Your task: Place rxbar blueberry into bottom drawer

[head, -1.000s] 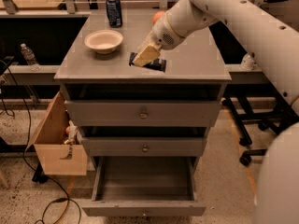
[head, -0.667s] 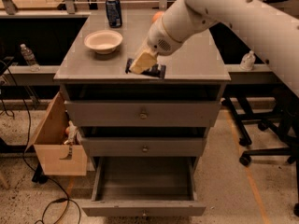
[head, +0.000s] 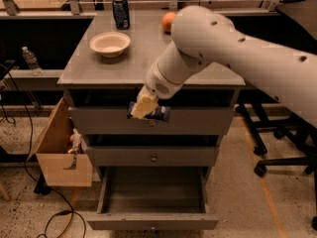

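Moved since a second ago: we log the gripper [head: 144, 106] and the snack bar [head: 158, 114] as off the cabinet top [head: 148, 63], where they sat at the front edge, and now out in the air in front of the top drawer [head: 203, 122]. Gripper: pale tan fingers [head: 142, 103] closed on the left end of the dark blue snack bar, whose right end sticks out beyond them; we count it as held, touching no surface. White arm [head: 233, 48]: reaches in from the right across the cabinet top. Bottom drawer [head: 151, 221]: pulled fully out, directly below the held bar, with the shut middle drawer [head: 153, 156] between them. Cabinet top, other items: one pale bowl [head: 110, 43] at left; one blue soda can [head: 120, 12] behind it; one orange [head: 168, 22] at the back, partly hidden by the arm. Beside the cabinet, left: one tan cardboard box [head: 62, 157], leaning against the drawers; one water bottle [head: 30, 59] on the dark shelf farther left.
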